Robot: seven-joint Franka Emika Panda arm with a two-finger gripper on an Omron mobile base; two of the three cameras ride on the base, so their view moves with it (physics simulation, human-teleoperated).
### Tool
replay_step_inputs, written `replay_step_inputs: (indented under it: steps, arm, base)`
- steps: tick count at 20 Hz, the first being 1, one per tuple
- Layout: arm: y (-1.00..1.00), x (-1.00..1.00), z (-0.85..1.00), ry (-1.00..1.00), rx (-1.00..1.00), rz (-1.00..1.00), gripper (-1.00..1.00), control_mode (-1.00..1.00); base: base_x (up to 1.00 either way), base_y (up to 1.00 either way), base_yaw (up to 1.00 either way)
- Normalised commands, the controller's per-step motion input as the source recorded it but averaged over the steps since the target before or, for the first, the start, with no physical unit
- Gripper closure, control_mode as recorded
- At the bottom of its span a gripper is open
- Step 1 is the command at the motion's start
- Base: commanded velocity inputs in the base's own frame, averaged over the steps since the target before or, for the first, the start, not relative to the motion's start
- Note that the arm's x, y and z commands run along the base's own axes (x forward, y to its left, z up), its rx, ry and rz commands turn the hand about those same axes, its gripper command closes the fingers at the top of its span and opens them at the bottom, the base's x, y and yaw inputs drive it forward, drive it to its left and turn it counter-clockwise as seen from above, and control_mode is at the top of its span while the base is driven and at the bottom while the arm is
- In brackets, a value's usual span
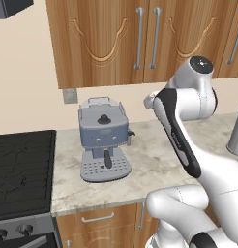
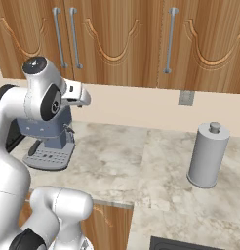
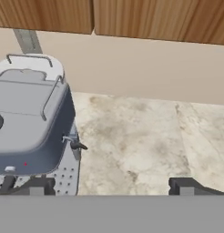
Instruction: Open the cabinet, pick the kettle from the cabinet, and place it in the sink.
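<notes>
Cabinet (image 1: 145,41) shut, both doors closed, silver bar handles (image 1: 139,38) side by side at the middle seam, mounted on the wall above the coffee machine (image 1: 103,140). Kettle not to be made out with the doors closed. Coffee machine standing on the marble counter (image 1: 155,160), just right of the black stove (image 1: 22,169), under the cabinet's lower edge. Gripper (image 3: 111,186) hanging above the counter just right of the coffee machine, below the cabinet and well apart from its handles; fingertips (image 3: 184,185) spread wide, nothing between them, touching nothing. Grey canister (image 2: 207,155) with a knob upright on the counter, far right of the coffee machine. Wall outlet (image 1: 69,96) behind and just above the machine. Dark rim of the sink (image 2: 185,243) at the counter's near edge, right of the coffee machine and in front of the canister.
</notes>
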Motion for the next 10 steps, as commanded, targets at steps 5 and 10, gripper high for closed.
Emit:
replay_step_inputs:
  steps: [5, 10]
  arm:
    - [0.01, 0.0, 0.24, -0.01, 0.0, -0.01, -1.0, -1.0]
    - [0.0, 0.0, 0.21, -0.07, 0.0, -0.04, -1.0, -1.0]
  base:
    - [0.0, 0.0, 0.0]
    - [0.0, 0.0, 0.0]
